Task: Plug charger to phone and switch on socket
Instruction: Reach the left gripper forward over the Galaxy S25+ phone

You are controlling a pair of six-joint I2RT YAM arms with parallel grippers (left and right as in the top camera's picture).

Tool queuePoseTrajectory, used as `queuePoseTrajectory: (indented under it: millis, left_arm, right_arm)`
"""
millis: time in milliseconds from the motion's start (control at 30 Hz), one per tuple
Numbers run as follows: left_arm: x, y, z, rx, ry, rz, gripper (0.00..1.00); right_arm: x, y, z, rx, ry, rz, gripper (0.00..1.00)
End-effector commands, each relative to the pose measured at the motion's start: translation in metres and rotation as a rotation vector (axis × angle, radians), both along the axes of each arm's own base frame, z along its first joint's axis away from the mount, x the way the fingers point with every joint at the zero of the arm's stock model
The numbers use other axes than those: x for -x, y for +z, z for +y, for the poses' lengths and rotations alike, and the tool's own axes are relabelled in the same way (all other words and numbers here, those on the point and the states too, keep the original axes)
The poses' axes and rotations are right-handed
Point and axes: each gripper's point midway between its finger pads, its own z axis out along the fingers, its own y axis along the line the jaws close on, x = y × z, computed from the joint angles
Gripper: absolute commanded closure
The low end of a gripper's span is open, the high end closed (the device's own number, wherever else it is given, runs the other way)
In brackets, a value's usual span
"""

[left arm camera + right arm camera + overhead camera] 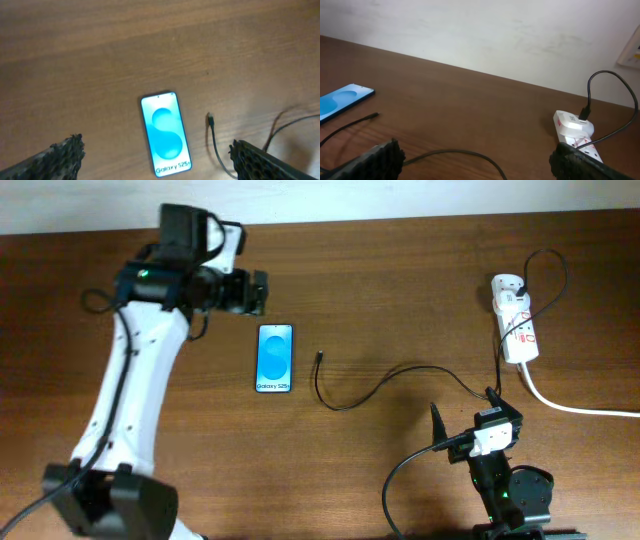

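Note:
The phone [275,358] lies flat on the table with its blue screen up; it also shows in the left wrist view [165,134] and the right wrist view [345,100]. The charger's plug tip [319,356] lies loose just right of the phone [210,118], not touching it. Its thin black cable [380,380] winds right to the white adapter [508,288] in the socket strip [520,330]. My left gripper [248,292] is open and empty, hovering above the phone's far end [156,145]. My right gripper [463,415] is open and empty, low over the cable [475,152].
The socket strip's thick white cord [580,408] runs off the right edge. The strip and adapter show at the right of the right wrist view [575,127]. A pale wall stands behind the table's far edge [470,30].

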Motion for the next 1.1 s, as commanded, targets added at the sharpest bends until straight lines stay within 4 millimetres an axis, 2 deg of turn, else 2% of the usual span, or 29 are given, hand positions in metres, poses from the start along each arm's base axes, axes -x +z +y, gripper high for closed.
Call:
queuePoseTrajectory:
  millis: [0, 33, 200, 300, 433, 500, 567, 700, 833, 1067]
  left_arm:
    - [-0.008, -0.042, -0.008, -0.052, 0.042, 0.105, 0.01]
    - [-0.005, -0.064, -0.018, -0.067, 0.021, 0.162, 0.01]
    - [0.003, -0.147, -0.046, -0.080, 0.074, 0.365, 0.01]
    - [0.010, -0.183, -0.046, -0.099, 0.102, 0.459, 0.01]
    - [0.013, -0.202, -0.044, -0.116, 0.123, 0.499, 0.01]
    - [0.018, -0.221, -0.042, -0.135, 0.125, 0.546, 0.01]
    - [0.019, -0.227, -0.036, -0.167, 0.135, 0.551, 0.01]
    - [0.022, -0.230, -0.031, -0.188, 0.168, 0.555, 0.01]
    - [0.037, -0.242, -0.026, -0.196, 0.204, 0.605, 0.01]
    - [0.048, -0.246, -0.041, -0.190, 0.167, 0.627, 0.00]
  right_arm:
    - [0.000, -0.003, 0.001, -0.004, 0.004, 0.005, 0.02]
    - [0.000, -0.003, 0.001, -0.004, 0.004, 0.005, 0.02]
    - [0.000, -0.003, 0.001, -0.004, 0.004, 0.005, 0.02]
    - [0.000, -0.003, 0.001, -0.004, 0.004, 0.005, 0.02]
    - [0.000, -0.003, 0.001, -0.004, 0.004, 0.005, 0.02]
    - [0.000, -0.003, 0.001, -0.004, 0.004, 0.005, 0.02]
    - [0.000, -0.003, 0.001, -0.004, 0.004, 0.005, 0.02]
    - [0.000, -0.003, 0.001, -0.004, 0.004, 0.005, 0.02]
    - [0.000, -0.003, 0.001, -0.004, 0.004, 0.005, 0.02]
    - [0.000, -0.003, 0.001, -0.004, 0.004, 0.005, 0.02]
